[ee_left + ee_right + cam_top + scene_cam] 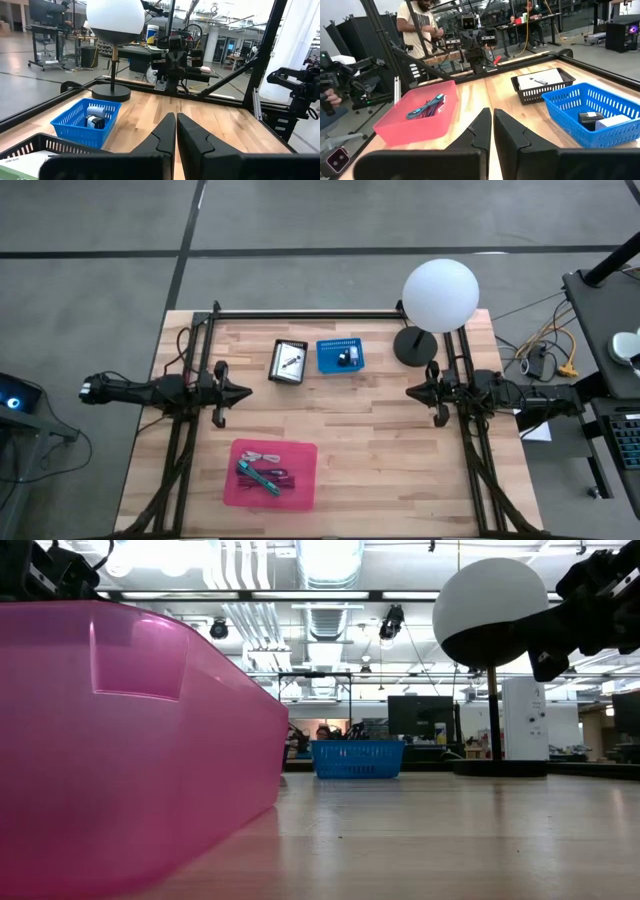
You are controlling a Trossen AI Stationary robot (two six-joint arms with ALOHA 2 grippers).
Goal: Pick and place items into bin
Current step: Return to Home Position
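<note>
1. Wooden worktop (380, 440): it carries three containers and a lamp, with one dark arm at its left edge and one at its right edge.
2. Left pincer (176, 117): it hangs above the worktop just inside the left edge and points toward the middle. Its two fingers are pressed together and hold nothing.
3. Right pincer (491, 114): it hangs just inside the right edge, facing the left pincer across the worktop. Its fingers are likewise pressed together and empty.
4. Pink bin (300, 448): it stands between the two arms, close to the edge where the low camera sits, and its wall fills the left of that view.
5. Lamp (440, 293): a white globe on a black round base, near the far right corner.
6. Blue basket (328, 360): it stands toward the far edge, about midway between the left and right edges and just beside the lamp base.
7. Black basket (289, 382): it stands just beside the blue basket, on the side toward the left edge.
8. White box (537, 80): it lies flat in the black basket.
9. Teal bundled cable (257, 476) and maroon cable (283, 476): they lie together on the floor of the pink bin.
10. Black adapter (588, 118): it lies in the blue basket beside a small white piece (612, 121).
11. A person (420, 25) stands beyond the worktop, seen in the right wrist view.
</note>
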